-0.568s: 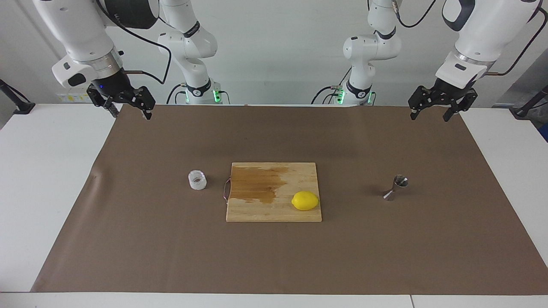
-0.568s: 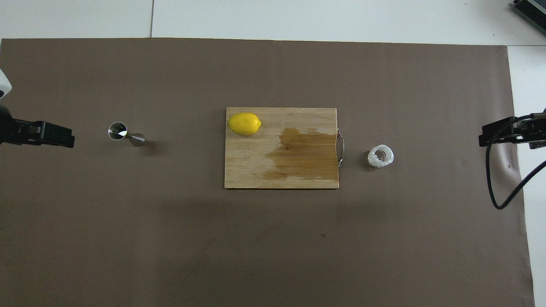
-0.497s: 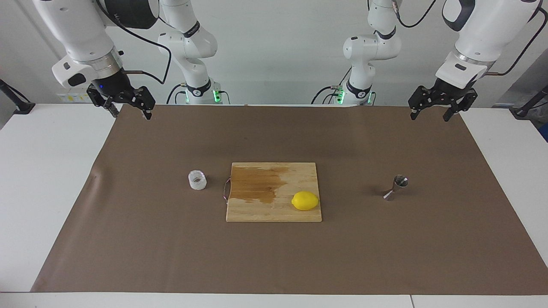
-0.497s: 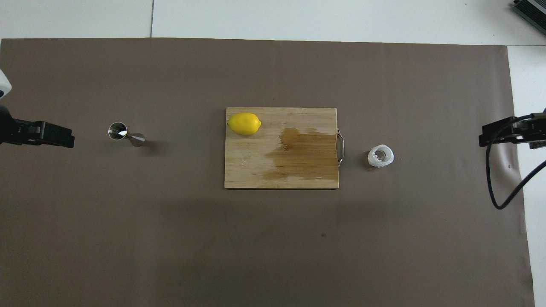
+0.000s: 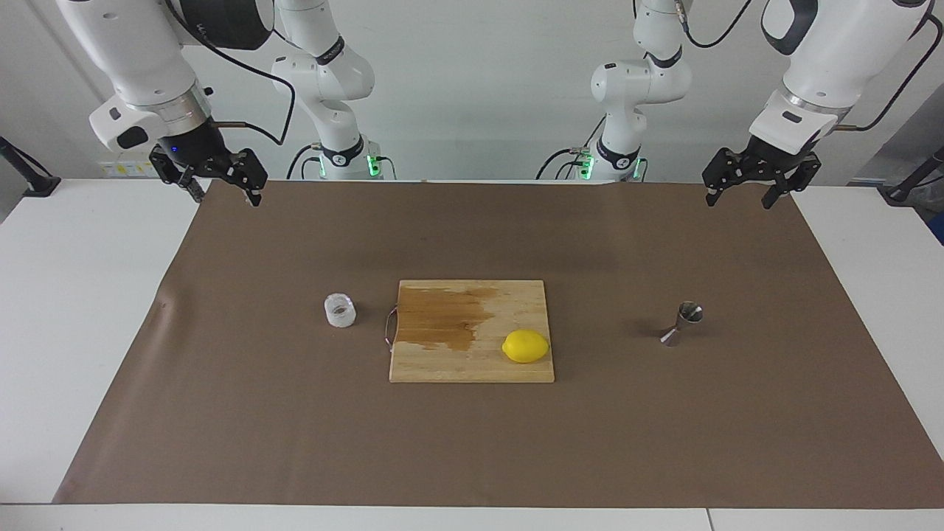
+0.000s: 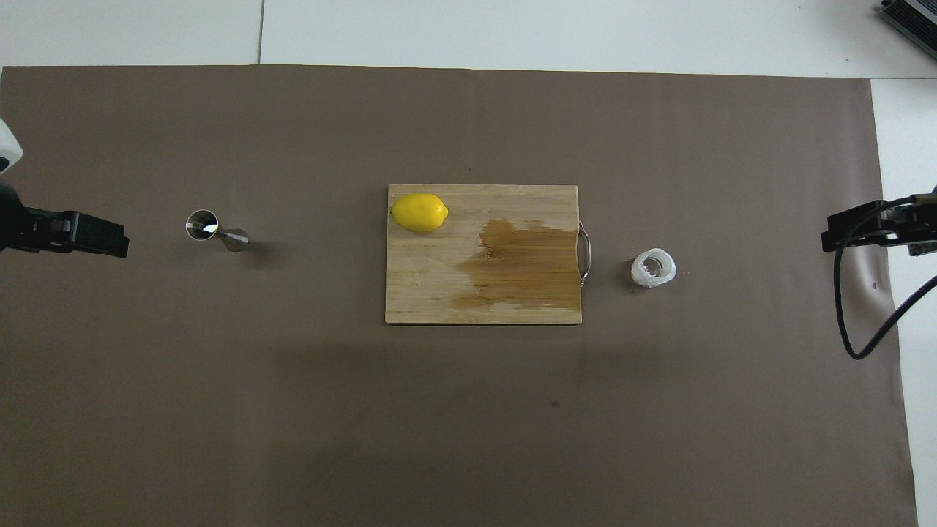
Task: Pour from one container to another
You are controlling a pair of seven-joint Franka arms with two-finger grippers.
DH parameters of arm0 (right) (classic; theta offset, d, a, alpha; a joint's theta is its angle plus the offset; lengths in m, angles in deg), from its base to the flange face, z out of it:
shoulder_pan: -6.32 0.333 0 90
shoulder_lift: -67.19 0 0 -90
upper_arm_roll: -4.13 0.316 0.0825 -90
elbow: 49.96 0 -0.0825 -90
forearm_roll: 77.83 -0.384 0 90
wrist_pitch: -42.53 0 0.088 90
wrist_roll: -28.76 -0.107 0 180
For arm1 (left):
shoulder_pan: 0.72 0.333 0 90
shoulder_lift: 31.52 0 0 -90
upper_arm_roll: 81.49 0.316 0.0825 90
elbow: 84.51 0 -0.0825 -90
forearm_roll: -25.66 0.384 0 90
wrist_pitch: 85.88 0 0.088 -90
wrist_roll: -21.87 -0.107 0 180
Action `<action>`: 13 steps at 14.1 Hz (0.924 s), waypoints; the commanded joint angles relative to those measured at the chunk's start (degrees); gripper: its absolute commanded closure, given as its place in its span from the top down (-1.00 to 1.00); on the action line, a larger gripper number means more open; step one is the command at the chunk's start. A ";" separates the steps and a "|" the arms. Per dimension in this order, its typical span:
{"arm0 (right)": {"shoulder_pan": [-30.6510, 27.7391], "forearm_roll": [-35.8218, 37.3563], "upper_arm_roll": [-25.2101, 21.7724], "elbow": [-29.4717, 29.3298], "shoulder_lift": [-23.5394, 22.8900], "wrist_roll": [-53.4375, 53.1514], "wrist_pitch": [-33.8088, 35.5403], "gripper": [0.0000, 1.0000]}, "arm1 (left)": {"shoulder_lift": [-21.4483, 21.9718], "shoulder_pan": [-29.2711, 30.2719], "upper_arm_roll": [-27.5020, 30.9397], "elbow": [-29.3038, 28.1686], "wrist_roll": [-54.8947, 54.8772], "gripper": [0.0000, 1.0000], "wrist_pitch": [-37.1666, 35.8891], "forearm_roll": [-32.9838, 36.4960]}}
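Facing view: nothing of the pour is judged done yet, as the squat clear glass cup w/ frosted walls (image 5: 340, 310) is seen upright on the brown mat toward the right arm's end, the shiny steel hourglass jigger (image 5: 681, 323) toward the left arm's end, the wooden cutting board (image 5: 472, 361) w/ a yellow lemon (image 5: 526, 346) between them; the right gripper (image 5: 219, 181) and left gripper (image 5: 748, 179) are held up over the mat's robot-side corners, fingers apart, nothing held. Overhead view: cup (image 6: 653, 268) and jigger (image 6: 216, 230) are seen well apart, board (image 6: 432, 285) between, so grasp, carry and pour are all judged left to do.
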 commanded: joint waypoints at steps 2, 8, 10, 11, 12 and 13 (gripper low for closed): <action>-0.66 -0.77 0.33 0.98 1.08 -0.04 0.61 1.00 | 0.20 0.14 0.06 -0.24 -1.15 1.00 -0.24 -0.10; -0.66 -0.69 0.33 0.98 1.08 -0.04 0.61 1.00 | 1.95 0.05 0.15 -3.40 -0.36 1.00 -0.76 -0.19; -0.66 -0.69 0.33 0.98 1.00 -0.04 0.61 1.00 | 1.87 0.14 0.15 -3.49 -0.27 1.00 1.07 -1.14; -0.66 -0.77 0.33 0.98 1.08 -0.04 0.61 1.00 | 1.87 0.23 0.15 -3.49 -0.10 1.00 2.39 -3.15; -0.66 -0.69 0.42 0.98 1.00 -0.04 0.61 1.00 | 1.78 0.84 0.15 -3.49 -0.01 1.00 2.66 -3.96; -0.66 -0.77 0.33 0.98 1.08 -0.04 0.61 1.00 | 1.69 1.45 0.15 -3.49 -0.01 1.00 2.75 -4.23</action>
